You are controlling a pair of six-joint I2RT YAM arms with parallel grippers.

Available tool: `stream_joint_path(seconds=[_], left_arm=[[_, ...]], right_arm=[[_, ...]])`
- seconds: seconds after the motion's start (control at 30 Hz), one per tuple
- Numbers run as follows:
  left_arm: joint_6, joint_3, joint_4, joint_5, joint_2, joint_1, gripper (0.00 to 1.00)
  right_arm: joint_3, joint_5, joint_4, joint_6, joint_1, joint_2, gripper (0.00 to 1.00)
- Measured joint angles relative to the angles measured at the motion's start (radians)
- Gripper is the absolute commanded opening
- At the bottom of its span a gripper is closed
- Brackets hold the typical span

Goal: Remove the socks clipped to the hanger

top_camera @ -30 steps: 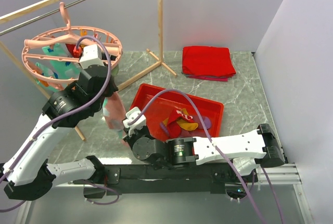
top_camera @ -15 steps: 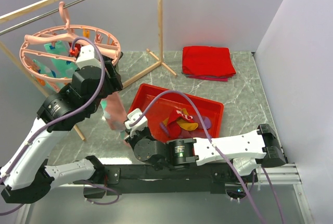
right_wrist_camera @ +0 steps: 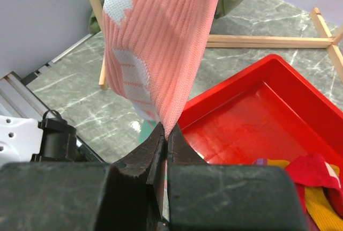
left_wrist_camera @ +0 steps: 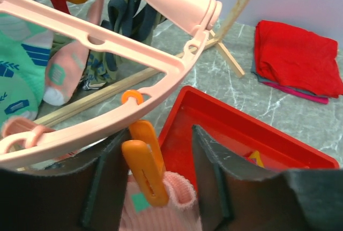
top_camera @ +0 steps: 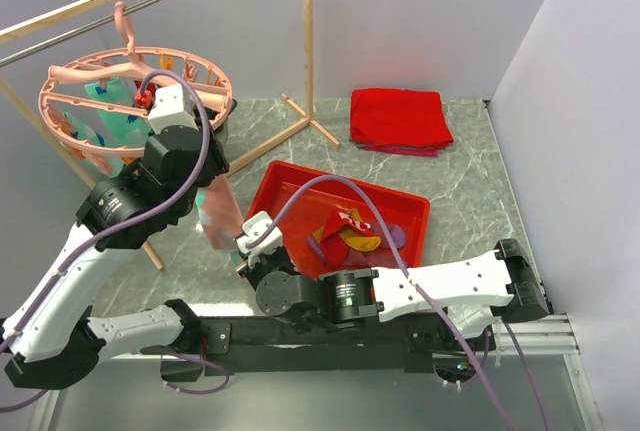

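The round pink hanger (top_camera: 95, 91) hangs from the metal bar with several socks clipped to it; teal and dark socks (left_wrist_camera: 32, 75) show under its ring (left_wrist_camera: 123, 54). A pink sock (top_camera: 220, 209) hangs from an orange clip (left_wrist_camera: 144, 166) at the ring's near rim. My left gripper (left_wrist_camera: 155, 180) is open, with one finger on each side of that clip and the sock's cuff (left_wrist_camera: 171, 204). My right gripper (right_wrist_camera: 165, 134) is shut on the pink sock's lower edge (right_wrist_camera: 161, 49), beside the red tray.
A red tray (top_camera: 290, 183) holds several loose socks (top_camera: 350, 231) in front of the arms. A folded red cloth (top_camera: 400, 116) lies at the back right. The wooden rack's post and feet (top_camera: 308, 51) stand behind the tray.
My left gripper shifted slightly at the hanger's rim and the ring swayed with it. My right gripper has stayed shut on the pink sock.
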Motion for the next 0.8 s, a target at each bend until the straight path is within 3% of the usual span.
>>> stream_joint_path(seconds=[0.27, 0.4, 0.43, 0.47, 0.5, 0.57, 0.6, 0.8], left_arm=[[0.008, -0.002, 0.005, -0.023, -0.015, 0.000, 0.01], [0.003, -0.014, 0.018, -0.018, -0.019, 0.000, 0.01], [0.003, -0.023, 0.027, -0.014, -0.024, 0.000, 0.06], [0.003, -0.026, 0.029, -0.012, -0.027, 0.001, 0.32], [0.003, -0.031, 0.035, -0.006, -0.031, 0.002, 0.52], [0.010, -0.033, 0.042, 0.017, -0.038, 0.002, 0.81], [0.002, -0.033, 0.047, 0.040, -0.042, 0.002, 0.91], [-0.006, -0.033, 0.050, 0.156, -0.082, 0.002, 0.94]], right_arm=[[0.000, 0.012, -0.001, -0.008, 0.002, 0.003, 0.00], [0.000, 0.015, -0.002, -0.008, 0.002, 0.003, 0.00], [0.000, 0.015, -0.002, -0.008, 0.002, 0.003, 0.00], [0.000, 0.015, -0.004, -0.008, 0.002, 0.003, 0.00], [0.000, 0.014, -0.006, -0.007, 0.002, 0.003, 0.00], [-0.001, 0.008, -0.008, -0.007, 0.002, 0.003, 0.00], [-0.001, 0.002, -0.008, -0.007, 0.002, 0.003, 0.00], [-0.021, -0.076, 0.013, 0.003, 0.002, 0.001, 0.00]])
